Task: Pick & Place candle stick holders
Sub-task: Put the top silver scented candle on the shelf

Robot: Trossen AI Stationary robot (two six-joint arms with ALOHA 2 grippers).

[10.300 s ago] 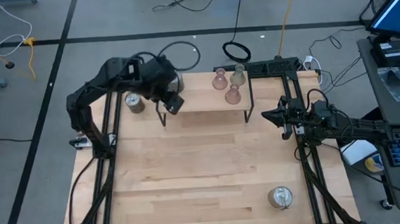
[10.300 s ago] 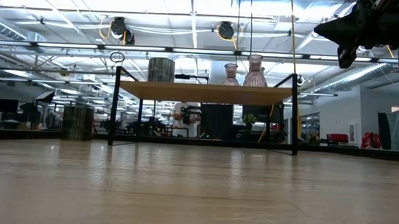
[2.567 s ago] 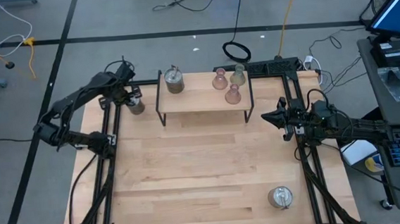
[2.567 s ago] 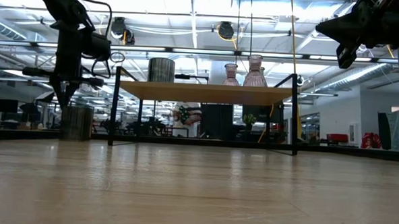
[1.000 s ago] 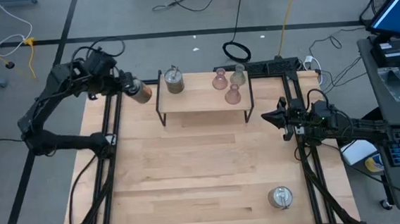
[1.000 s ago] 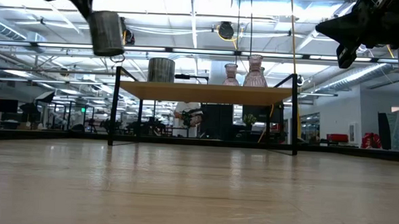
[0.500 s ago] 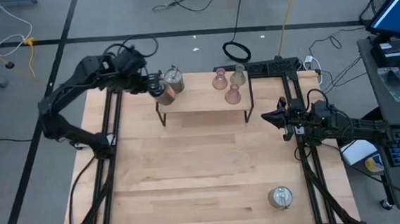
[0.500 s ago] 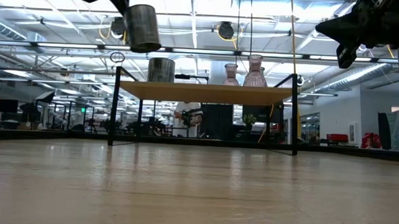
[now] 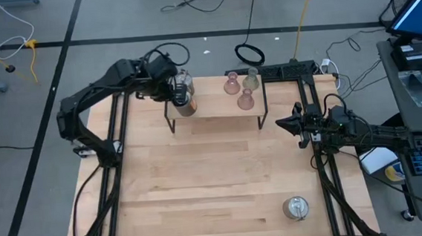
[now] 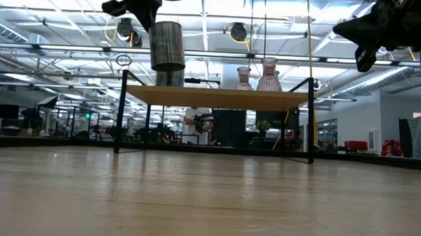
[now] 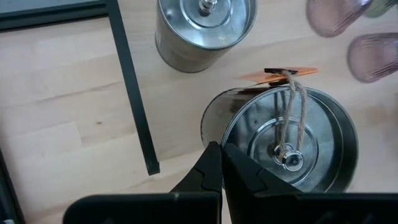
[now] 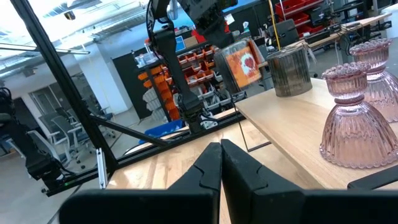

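- High view: left gripper [image 9: 176, 91] over the left end of the small shelf [image 9: 214, 105] at the table's [image 9: 201, 186] far edge, carrying a metal holder [image 9: 185, 103] just in front of the second metal holder [image 9: 182, 81] standing on the shelf. Probably brought here to be set down beside its twin, on the shelf part not taken by the three glass holders [image 9: 240, 87] on the right. A third metal holder [image 9: 296, 208] alone near the table's front right corner, well apart. Right gripper [image 9: 299, 130] parked at the right edge, beside the shelf's right legs.
- Low view: carried holder [image 10: 168, 46] hanging clear above the shelf top [image 10: 215, 97], not yet touching; long axis close to vertical with a slight lean, lidded top up toward the fingers. Standing twin partly hidden behind it; glass holders [image 10: 258, 75] upright, narrow necks up.
- Left wrist view: fingers [image 11: 219, 168] pressed nearly together, pinching the near rim of the carried holder [image 11: 287, 140] — a rim grip that lets the can hang lid-up. Straight down onto the knobbed lid: a twine loop, an orange tag on the far rim. Twin [image 11: 202, 28] upright just beyond, lid knob up.
- Right wrist view: right fingers [image 12: 219, 163] closed on nothing, tips together, aimed toward the shelf; ribbed pink glass holder [image 12: 351, 121] upright nearby, wide base down. Likely just waiting.
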